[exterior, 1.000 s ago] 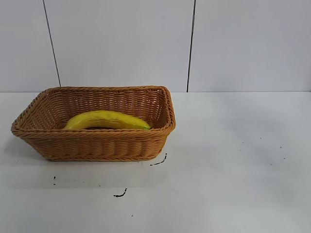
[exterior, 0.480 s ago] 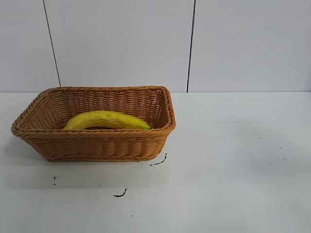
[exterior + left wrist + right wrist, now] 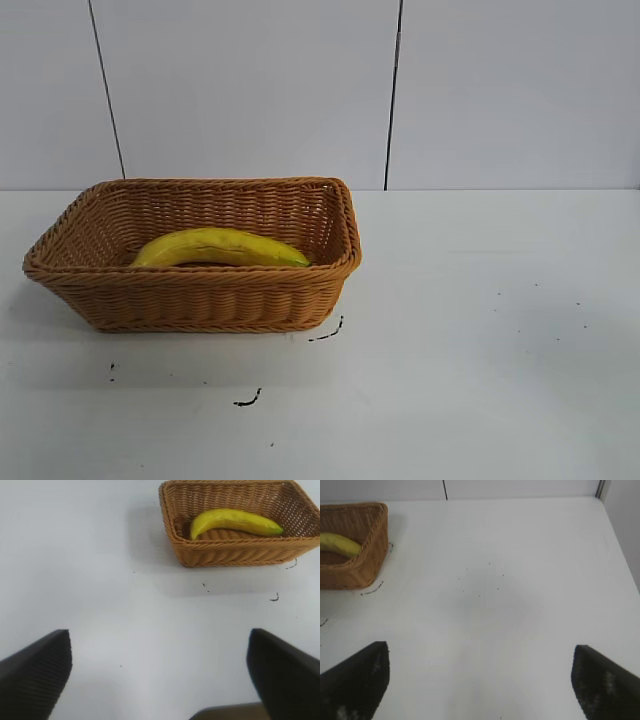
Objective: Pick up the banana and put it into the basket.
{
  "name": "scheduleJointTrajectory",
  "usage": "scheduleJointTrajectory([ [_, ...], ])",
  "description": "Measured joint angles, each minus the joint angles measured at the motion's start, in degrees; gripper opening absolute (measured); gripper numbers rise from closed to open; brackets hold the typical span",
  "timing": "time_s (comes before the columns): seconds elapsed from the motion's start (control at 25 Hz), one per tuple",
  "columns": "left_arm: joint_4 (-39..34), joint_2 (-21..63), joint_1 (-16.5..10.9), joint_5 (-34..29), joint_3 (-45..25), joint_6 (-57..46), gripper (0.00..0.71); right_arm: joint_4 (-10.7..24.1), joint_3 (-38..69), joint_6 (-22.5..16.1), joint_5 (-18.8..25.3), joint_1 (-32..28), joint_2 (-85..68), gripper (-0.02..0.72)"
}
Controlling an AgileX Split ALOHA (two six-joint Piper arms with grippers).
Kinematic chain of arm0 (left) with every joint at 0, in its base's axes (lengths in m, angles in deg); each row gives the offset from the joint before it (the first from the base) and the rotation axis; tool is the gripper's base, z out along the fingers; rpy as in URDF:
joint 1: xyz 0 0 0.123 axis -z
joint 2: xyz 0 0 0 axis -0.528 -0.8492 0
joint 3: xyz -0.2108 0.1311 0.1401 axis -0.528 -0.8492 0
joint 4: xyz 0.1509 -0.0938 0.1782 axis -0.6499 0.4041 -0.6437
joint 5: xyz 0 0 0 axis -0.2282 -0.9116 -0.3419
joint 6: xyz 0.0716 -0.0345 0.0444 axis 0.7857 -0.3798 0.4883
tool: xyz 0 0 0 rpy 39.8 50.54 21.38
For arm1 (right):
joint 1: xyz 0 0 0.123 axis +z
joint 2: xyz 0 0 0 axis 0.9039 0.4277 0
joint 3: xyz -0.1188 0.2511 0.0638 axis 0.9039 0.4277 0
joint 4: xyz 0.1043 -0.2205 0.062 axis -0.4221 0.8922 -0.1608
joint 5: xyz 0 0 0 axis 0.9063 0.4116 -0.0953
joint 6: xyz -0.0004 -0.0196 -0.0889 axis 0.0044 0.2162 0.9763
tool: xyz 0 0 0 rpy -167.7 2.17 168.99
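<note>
- Three views are showing the same white table point(image 3: 480, 380), and each is giving something the others are not.
- From the exterior view, the basket point(image 3: 200, 300) is sitting at the middle left of the frame, with the banana point(image 3: 218, 247) lying lengthwise inside it, its curve arching upward and its greenish tip pointing toward the basket's right wall.
- Neither arm is appearing in that exterior view; only a few small dark marks point(image 3: 248, 400) are showing on the table in front of the basket.
- Only the left wrist view is showing the left hand point(image 3: 160, 677): its two dark fingers point(image 3: 35, 675) are sitting at the lower corners of the frame, spread wide apart over bare table, pinching nothing.
- In that same view the basket is lying at the upper right of the frame, well apart from the left hand, and the whole banana is visible inside it.
- Only the right wrist view is showing the right hand point(image 3: 480, 680), likewise spread wide, with its fingers point(image 3: 607, 682) at the lower corners and nothing between them.
- Here the basket is being cut off at the upper left edge, so only one end of the banana is showing, well apart from the right hand.
</note>
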Motion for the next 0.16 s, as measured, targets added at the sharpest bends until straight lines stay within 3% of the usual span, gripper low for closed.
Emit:
scheduleJointTrajectory([
  [0.16,0.0,0.0,0.0,0.0,0.0,0.0,0.690,0.0,0.0,0.0,0.0,0.0,0.0,0.692],
])
